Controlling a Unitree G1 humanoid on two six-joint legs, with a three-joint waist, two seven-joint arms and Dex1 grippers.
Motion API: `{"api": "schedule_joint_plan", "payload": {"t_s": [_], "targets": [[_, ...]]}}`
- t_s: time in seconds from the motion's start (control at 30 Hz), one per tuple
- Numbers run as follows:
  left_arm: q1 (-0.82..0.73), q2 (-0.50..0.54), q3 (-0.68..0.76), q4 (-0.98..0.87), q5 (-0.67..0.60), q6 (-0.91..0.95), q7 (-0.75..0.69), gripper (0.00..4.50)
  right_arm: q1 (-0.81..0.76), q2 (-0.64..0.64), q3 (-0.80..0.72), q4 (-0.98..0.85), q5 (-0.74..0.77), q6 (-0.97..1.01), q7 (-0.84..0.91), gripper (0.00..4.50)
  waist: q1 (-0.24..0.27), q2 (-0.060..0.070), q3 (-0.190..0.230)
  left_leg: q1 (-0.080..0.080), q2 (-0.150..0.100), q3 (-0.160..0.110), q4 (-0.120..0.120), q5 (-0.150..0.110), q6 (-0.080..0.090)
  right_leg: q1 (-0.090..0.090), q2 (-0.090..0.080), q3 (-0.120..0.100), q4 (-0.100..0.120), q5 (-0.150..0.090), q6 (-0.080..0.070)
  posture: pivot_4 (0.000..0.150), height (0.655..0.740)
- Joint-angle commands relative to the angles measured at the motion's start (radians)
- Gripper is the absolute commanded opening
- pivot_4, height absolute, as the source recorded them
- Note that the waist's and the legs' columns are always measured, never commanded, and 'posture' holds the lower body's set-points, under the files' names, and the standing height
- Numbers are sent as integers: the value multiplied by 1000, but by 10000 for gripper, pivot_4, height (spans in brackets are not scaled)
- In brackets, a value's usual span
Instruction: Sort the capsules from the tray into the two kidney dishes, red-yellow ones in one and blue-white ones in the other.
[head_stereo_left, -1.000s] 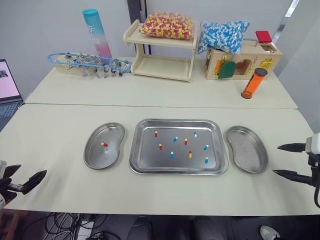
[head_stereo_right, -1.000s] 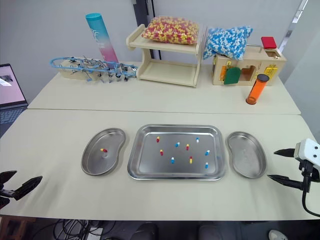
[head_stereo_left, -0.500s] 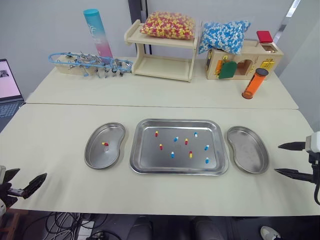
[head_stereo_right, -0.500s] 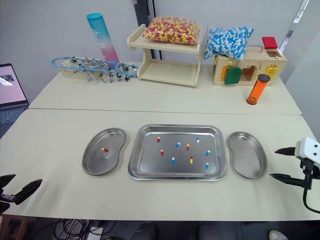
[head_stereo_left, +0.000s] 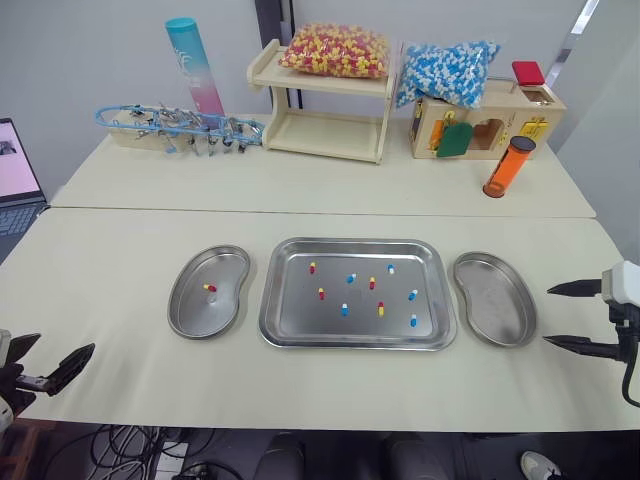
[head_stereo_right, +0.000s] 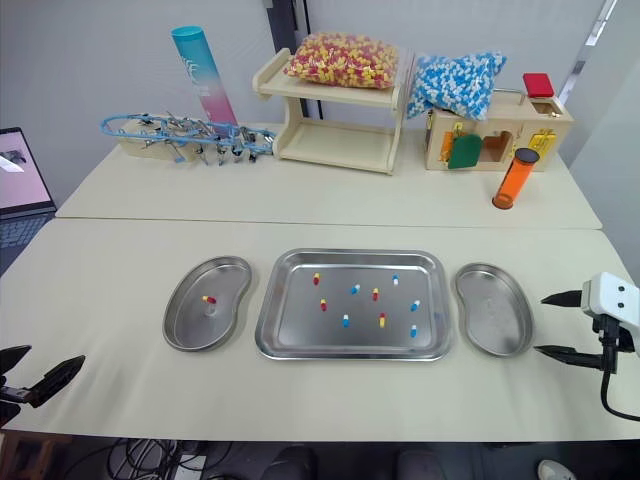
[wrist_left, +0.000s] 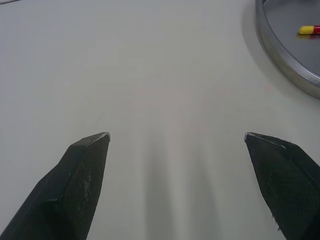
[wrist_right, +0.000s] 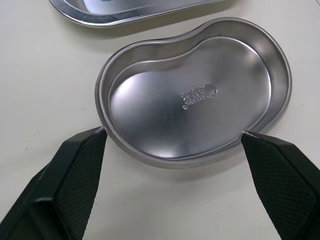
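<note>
Tray (head_stereo_left: 300, 322), long axis left-to-right

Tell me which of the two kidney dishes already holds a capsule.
The left kidney dish, on the robot's left of the tray: one red-yellow capsule lies in it, while the right kidney dish holds none.

A tray (head_stereo_right: 300, 335) sits mid-table. It holds four red-yellow capsules (head_stereo_right: 322, 305) and five blue-white capsules (head_stereo_right: 354, 289), all scattered apart. At its 9 o'clock lies the left dish (head_stereo_right: 228, 283) with a lone capsule (head_stereo_right: 208, 299), red-yellow. At its 3 o'clock lies the right dish (head_stereo_right: 493, 320). The right gripper (head_stereo_right: 542, 324) hangs at that dish's 3 o'clock, fingers spread wide. The left gripper (head_stereo_right: 55, 354) is at the tray's 8 o'clock by the table edge, fingers apart. A shelf (head_stereo_right: 335, 155) stands at 12 o'clock and an orange tube (head_stereo_right: 515, 178) at 1 o'clock.
</note>
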Motion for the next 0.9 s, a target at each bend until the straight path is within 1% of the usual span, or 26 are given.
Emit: {"api": "schedule_joint_plan", "payload": {"t_s": [0.03,0.33,0.53,0.7,0.9], "targets": [[5,-4,29,-41,-16,6,13,44680,-24,-10,2,-39,32,16,18,45000,0,0,0,0,0,0,0,0,0,0,0,0,0,0,0,1500,7400],[7,-1,24,-57,-26,16,19,44680,-78,14,40,-45,51,26,20,45000,0,0,0,0,0,0,0,0,0,0,0,0,0,0,0,1500,7400],[15,7,33,-66,-31,27,15,44680,-110,41,55,-49,52,-9,7,45000,0,0,0,0,0,0,0,0,0,0,0,0,0,0,0,1500,7400],[12,20,38,-75,-37,43,5,44680,-135,90,79,-118,67,-18,-10,45000,0,0,0,0,0,0,0,0,0,0,0,0,0,0,0,1500,7400],[-18,28,26,-130,-67,96,8,44680,-175,129,112,-221,125,61,-17,45000,1,0,0,0,0,-1,0,0,0,0,0,-1,0,0,0,1500,7400]]}}
